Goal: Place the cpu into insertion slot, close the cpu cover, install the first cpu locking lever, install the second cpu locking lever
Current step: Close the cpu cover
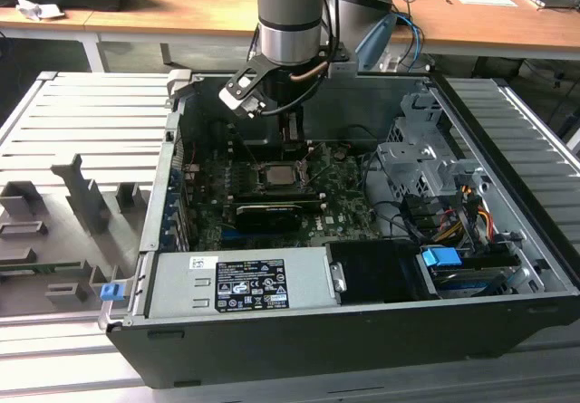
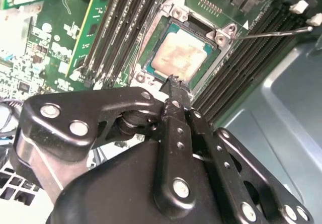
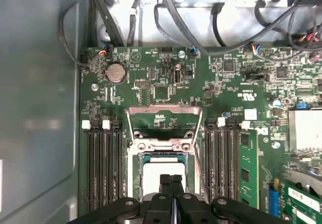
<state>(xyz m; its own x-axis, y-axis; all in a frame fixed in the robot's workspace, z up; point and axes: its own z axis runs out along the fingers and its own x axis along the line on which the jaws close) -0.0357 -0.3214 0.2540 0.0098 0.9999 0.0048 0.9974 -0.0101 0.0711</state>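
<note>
Jaws together near cpu (image 2: pixel 181 58), desks (image 1: pixel 181 9) behind

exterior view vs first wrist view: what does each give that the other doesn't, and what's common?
Exterior view adds: the power supply, the drive cage, the long black card and the grey fixture tray at the exterior view's left.
First wrist view adds: the coin cell battery, the cpu cover standing open, and a green memory module.
Shared: the motherboard, the cpu lying in the insertion slot, and the shut end effector over it, holding nothing.
</note>
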